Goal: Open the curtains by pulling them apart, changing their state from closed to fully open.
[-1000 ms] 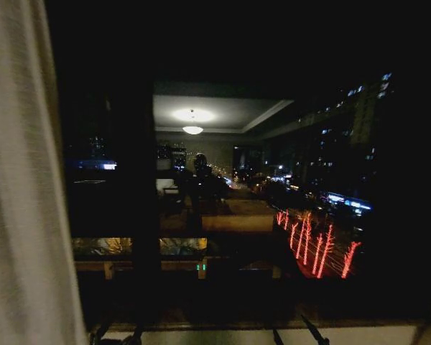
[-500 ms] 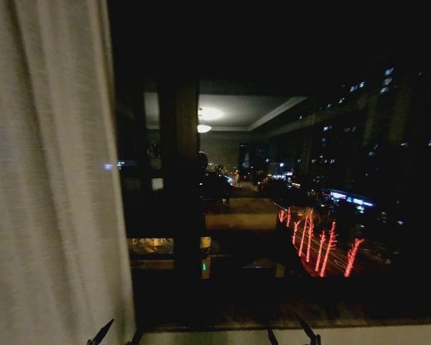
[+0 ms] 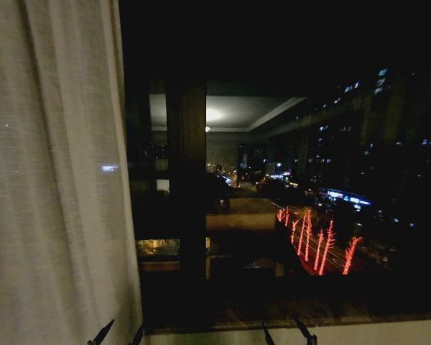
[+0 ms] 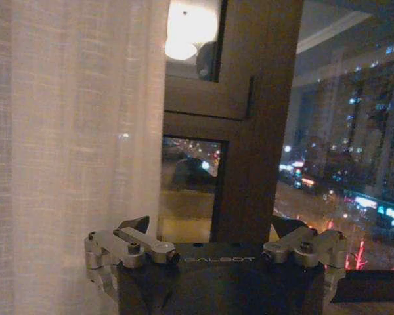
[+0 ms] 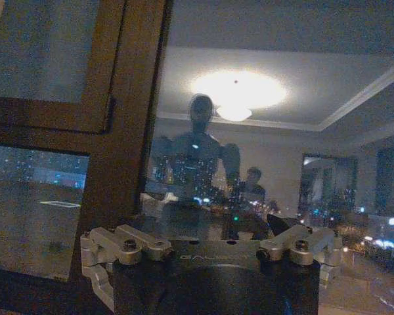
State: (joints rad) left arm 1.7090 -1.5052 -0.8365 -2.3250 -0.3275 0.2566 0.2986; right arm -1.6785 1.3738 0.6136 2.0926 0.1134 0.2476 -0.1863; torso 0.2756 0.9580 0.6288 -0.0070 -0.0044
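Observation:
One sheer cream-white curtain (image 3: 54,187) hangs along the left of the head view, its inner edge beside a dark window post (image 3: 187,180). The glass to the right of it is uncovered. The same curtain (image 4: 65,131) hangs just beside my left gripper (image 4: 210,226), which is open, holds nothing and does not touch the fabric. At the head view's bottom edge my left gripper (image 3: 118,335) pokes up next to the curtain's hem. My right gripper (image 3: 286,335) is low in front of the bare glass. Seen from its wrist, the right gripper (image 5: 217,230) is open and empty.
A brown window frame (image 5: 118,131) and its sill (image 3: 287,316) stand straight ahead. The dark pane (image 3: 309,180) reflects the lit room, a ceiling lamp (image 5: 233,92) and the robot, with city lights outside.
The whole head picture has shifted: the curtain edge and window post now lie farther right, so the camera has moved left. Both grippers' tips stay at the bottom edge.

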